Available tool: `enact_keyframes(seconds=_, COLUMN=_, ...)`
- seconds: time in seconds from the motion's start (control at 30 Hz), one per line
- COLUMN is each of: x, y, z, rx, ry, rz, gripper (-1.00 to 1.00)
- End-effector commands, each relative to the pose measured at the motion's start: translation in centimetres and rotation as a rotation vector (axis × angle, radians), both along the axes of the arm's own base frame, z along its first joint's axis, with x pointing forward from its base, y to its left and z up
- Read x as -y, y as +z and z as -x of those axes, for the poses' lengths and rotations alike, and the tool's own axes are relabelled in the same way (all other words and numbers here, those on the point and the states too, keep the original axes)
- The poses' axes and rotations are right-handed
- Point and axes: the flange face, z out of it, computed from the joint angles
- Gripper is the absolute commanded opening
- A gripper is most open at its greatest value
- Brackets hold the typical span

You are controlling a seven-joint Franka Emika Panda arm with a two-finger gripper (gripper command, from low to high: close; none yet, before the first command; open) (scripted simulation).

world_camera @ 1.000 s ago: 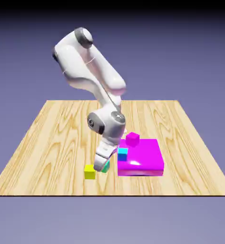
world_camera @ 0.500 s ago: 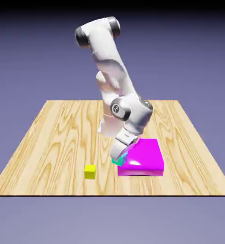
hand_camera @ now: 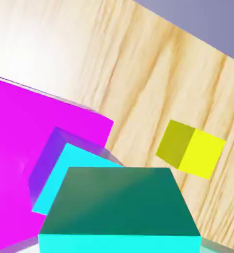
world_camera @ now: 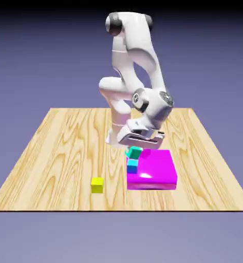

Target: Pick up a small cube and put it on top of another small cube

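Observation:
My gripper (world_camera: 135,149) is shut on the small teal-green cube (world_camera: 135,152), holding it in the air just above the left corner of the large magenta slab (world_camera: 156,169). In the hand view this cube (hand_camera: 121,207) fills the bottom of the picture and hides the fingertips. Right under it, on the slab's corner, sits a bluer cyan cube (world_camera: 132,166), also visible in the hand view (hand_camera: 81,165). The other small cube, the magenta one, is hidden behind my hand.
A yellow cube (world_camera: 96,185) lies on the wooden table (world_camera: 56,149) to the exterior view's left of the slab, near the front edge. In the hand view the yellow cube (hand_camera: 190,148) lies to the right of the slab (hand_camera: 24,128).
The arm swung from beside the yellow cube toward the exterior view's right and rose, carrying the teal-green cube off the table to above the slab's left corner and the cyan cube.

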Motion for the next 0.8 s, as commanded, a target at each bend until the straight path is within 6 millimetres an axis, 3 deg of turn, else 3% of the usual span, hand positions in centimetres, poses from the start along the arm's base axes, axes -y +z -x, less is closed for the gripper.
enact_keyframes(seconds=0.0, x=0.0, y=0.6, z=0.5, rx=0.020, ry=-0.057, rz=-0.012, gripper=-1.00)
enact_keyframes(seconds=0.23, x=-0.6, y=4.4, z=4.6, rx=0.122, ry=-0.448, rz=-0.191, gripper=-1.00)
enact_keyframes(seconds=0.43, x=-1.6, y=7.1, z=8.4, rx=0.106, ry=-0.755, rz=-0.431, gripper=-1.00)
enact_keyframes(seconds=0.5, x=1.1, y=3.6, z=9.8, rx=0.003, ry=-0.849, rz=-0.389, gripper=-1.00)
enact_keyframes(seconds=0.53, x=1.1, y=3.5, z=9.8, rx=0.003, ry=-0.849, rz=-0.389, gripper=-1.00)
enact_keyframes(seconds=0.73, x=0.3, y=-3.2, z=10.8, rx=0.004, ry=-0.849, rz=-0.387, gripper=-1.00)
enact_keyframes(seconds=0.77, x=0.3, y=-3.3, z=10.8, rx=0.004, ry=-0.849, rz=-0.387, gripper=-1.00)
